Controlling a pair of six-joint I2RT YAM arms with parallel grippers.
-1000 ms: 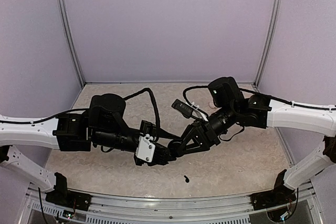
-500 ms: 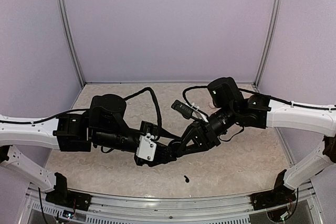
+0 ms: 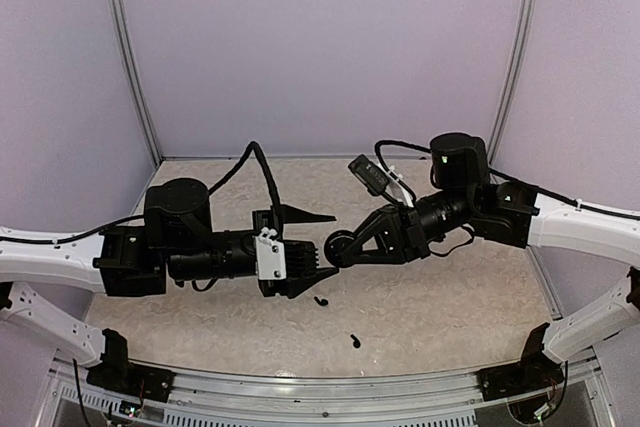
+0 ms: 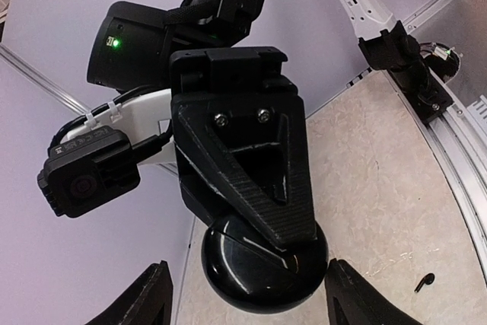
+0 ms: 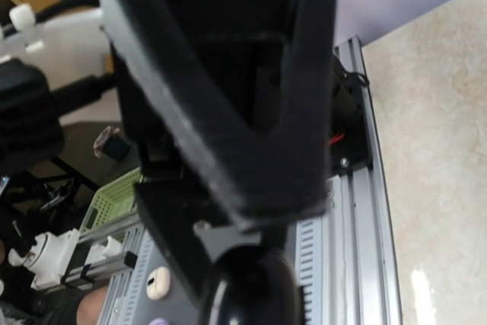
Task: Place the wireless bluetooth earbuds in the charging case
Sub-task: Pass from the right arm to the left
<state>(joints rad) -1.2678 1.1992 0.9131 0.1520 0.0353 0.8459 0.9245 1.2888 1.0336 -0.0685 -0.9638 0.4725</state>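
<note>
While my right gripper (image 3: 343, 246) is clamped on the case (image 4: 262, 268), my left gripper (image 3: 328, 243) is spread wide and grips nothing. Its fingers (image 4: 144, 298) flank the case, one on each side; I cannot tell if either touches it. Toward the bases from the case, one bud (image 3: 321, 299) lies near it on the table (image 3: 450, 307), and the other bud (image 3: 354, 340) lies farther off.

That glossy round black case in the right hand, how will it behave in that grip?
The glossy round black case looks smooth and reflective, so it may slip or twist in the right hand. Its rounded shell looks rigid and unlikely to deform. Set down on edge, it might roll.
</note>
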